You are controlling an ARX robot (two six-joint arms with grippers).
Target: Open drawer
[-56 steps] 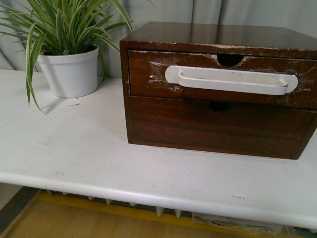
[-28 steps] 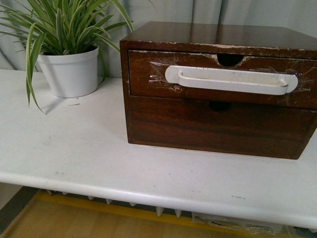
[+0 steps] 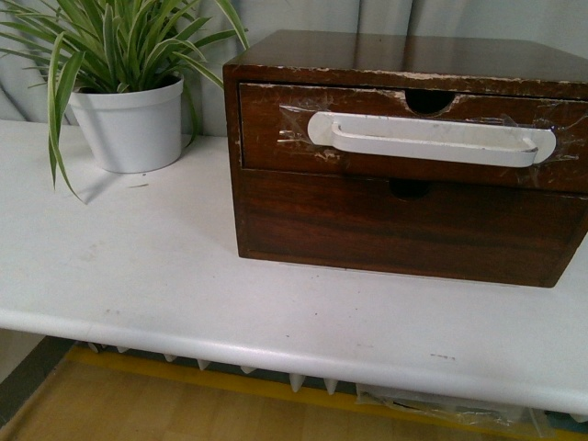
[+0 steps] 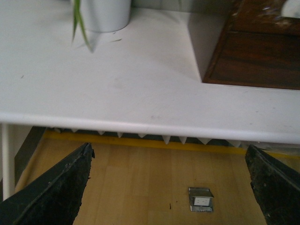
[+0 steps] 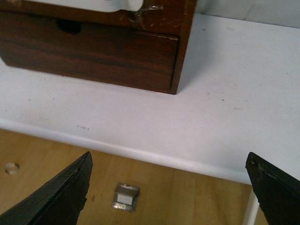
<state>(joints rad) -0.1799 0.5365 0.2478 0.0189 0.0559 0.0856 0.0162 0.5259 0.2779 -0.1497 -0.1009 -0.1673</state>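
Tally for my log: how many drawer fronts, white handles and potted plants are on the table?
Drawer fronts: 2, the upper drawer and the plain lower drawer
White bar handle: 1
Potted plant: 1
Total: 4

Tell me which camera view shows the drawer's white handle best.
The front view: the white handle shows whole, taped across the drawer front under the notch. The left wrist view catches only a white sliver at the frame's corner; the right wrist view shows just one end, cut by the frame edge.
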